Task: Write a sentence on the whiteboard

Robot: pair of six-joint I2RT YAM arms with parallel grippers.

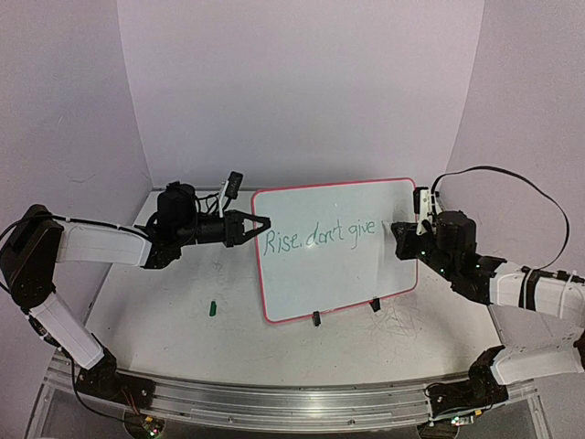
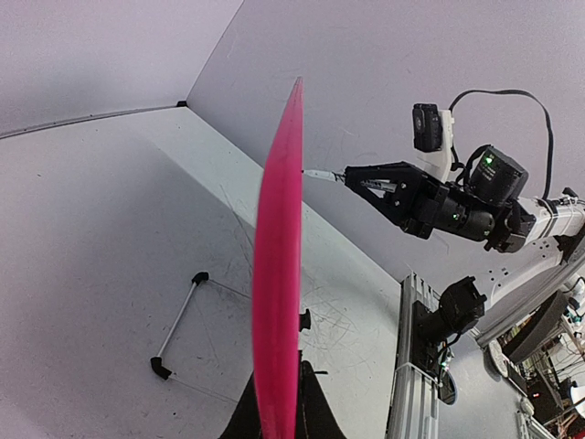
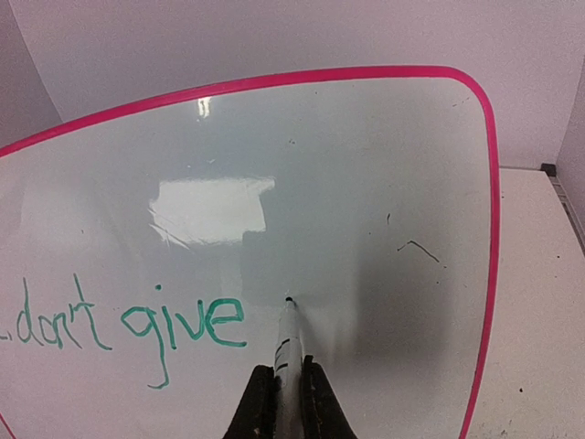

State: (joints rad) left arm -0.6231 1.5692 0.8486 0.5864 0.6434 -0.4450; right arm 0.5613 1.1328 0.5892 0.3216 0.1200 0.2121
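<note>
The whiteboard (image 1: 334, 247), white with a pink-red frame, stands upright on two black clip feet and reads "Rise, don't give" in green. My left gripper (image 1: 259, 223) is shut on its left edge; in the left wrist view the pink frame (image 2: 277, 274) runs edge-on between my fingers. My right gripper (image 1: 402, 229) is shut on a white marker (image 3: 289, 352). The marker tip touches the board (image 3: 366, 201) just right of "give" (image 3: 183, 325). The marker tip also shows in the left wrist view (image 2: 320, 174).
A small green marker cap (image 1: 212, 308) lies on the table left of the board. A white rod with black ends (image 2: 178, 322) lies on the table behind the board. The metal rail (image 1: 292, 402) runs along the near edge.
</note>
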